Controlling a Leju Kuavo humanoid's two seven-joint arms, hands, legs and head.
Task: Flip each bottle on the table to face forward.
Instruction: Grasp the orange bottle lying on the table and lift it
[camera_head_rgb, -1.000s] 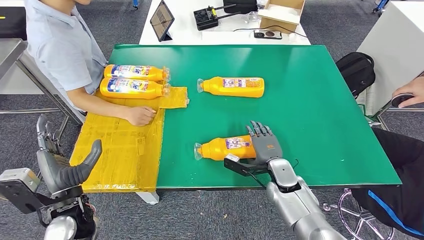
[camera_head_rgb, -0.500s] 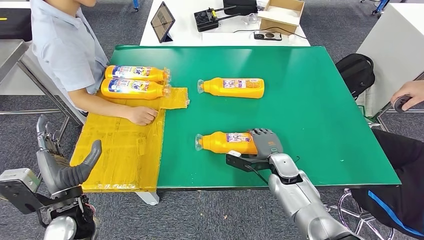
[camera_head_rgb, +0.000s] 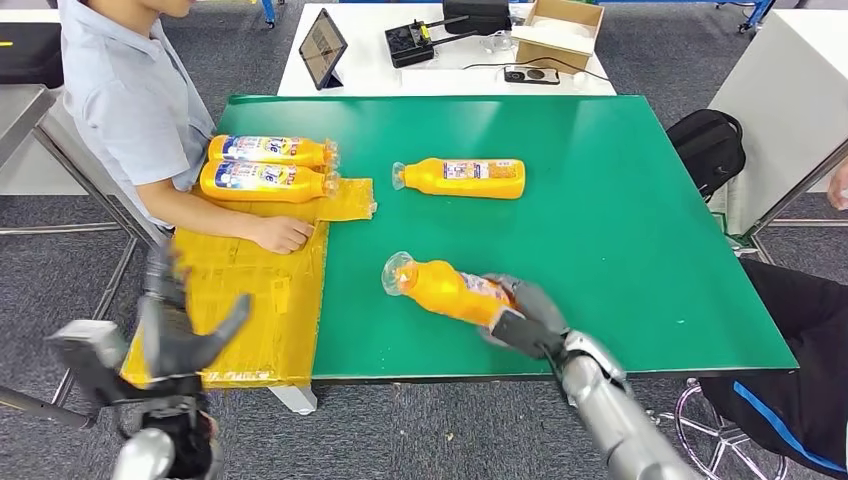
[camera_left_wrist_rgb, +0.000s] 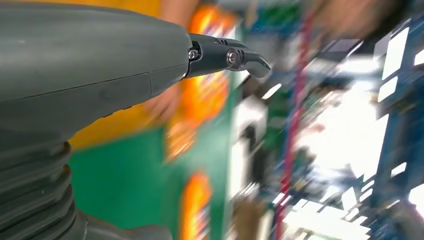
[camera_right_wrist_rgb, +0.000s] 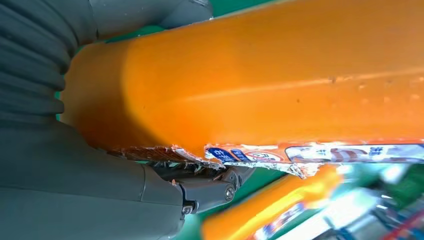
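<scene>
The near bottle (camera_head_rgb: 450, 290) is now gripped at its base end by the right robot hand (camera_head_rgb: 525, 318) and tilted, cap end raised off the green desk (camera_head_rgb: 640, 200) and aimed toward the desk's left; a second ago it lay flat with the fingers only spread above it. A lift or roll is judged to be under way, so the flip of this bottle is begun but not finished. In the right wrist view the bottle's orange side and a torn label edge (camera_right_wrist_rgb: 260, 152) are seen pressed against the palm.

The left robot hand (camera_head_rgb: 175, 335) is raised beside the yellow mat (camera_head_rgb: 250, 300), lower than a second ago; it holds nothing and its fingers are spread, though the shape is smeared by motion.

A second bottle (camera_head_rgb: 460, 177) lies flat mid-desk. Two more (camera_head_rgb: 265, 165) lie side by side at the mat's far end, near a seated person's forearm (camera_head_rgb: 220, 222).

Which face of the held bottle is turned up cannot be told. The left wrist view is heavily blurred; orange and green patches are made out beyond the thumb.
</scene>
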